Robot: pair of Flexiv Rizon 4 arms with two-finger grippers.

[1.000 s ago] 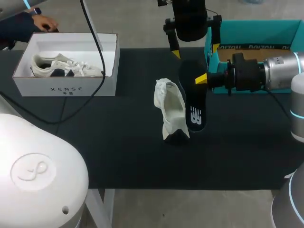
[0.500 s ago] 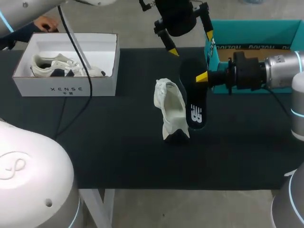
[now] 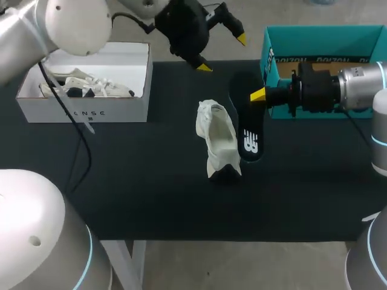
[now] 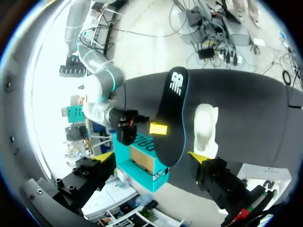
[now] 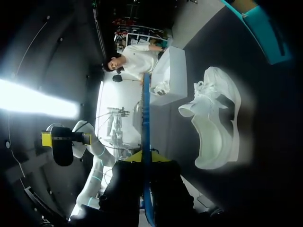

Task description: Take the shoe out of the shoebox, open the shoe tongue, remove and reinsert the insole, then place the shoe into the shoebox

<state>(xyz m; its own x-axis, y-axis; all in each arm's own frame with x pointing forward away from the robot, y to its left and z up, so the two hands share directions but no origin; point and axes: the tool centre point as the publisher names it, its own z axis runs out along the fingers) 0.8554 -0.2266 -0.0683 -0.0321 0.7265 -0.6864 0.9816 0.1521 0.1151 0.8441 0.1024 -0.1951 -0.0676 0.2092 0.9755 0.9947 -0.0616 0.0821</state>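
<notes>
Right arm (image 3: pixel 338 90) is seen entering from the right, held level, its wrist crossing the near wall of the open teal shoebox (image 3: pixel 320 37); right gripper (image 3: pixel 260 96) is pointed left and clamped on the dark insole (image 3: pixel 247 130) towards its far end; in the right wrist view the insole (image 5: pixel 146 142) is seen edge-on, pinched between both fingers of the gripper (image 5: pixel 147 158).

Insole is stretched from far to near, just right of the white shoe (image 3: pixel 217 145); whether its near end touches the table (image 3: pixel 151 193) cannot be told.

Shoe is set on the table near the middle, outside both boxes, a dark patch at its near end.

Left arm (image 3: pixel 72 24) is brought in from the far left and raised over the table's far edge; left gripper (image 3: pixel 222 53) is tilted, fingers spread wide, nothing held between them; in its wrist view the gripper (image 4: pixel 151 158) is aimed at the insole (image 4: pixel 170 118) and shoe (image 4: pixel 206 130).

White box (image 3: pixel 121 109) at far left is noted with another light shoe (image 3: pixel 78 84) inside.
</notes>
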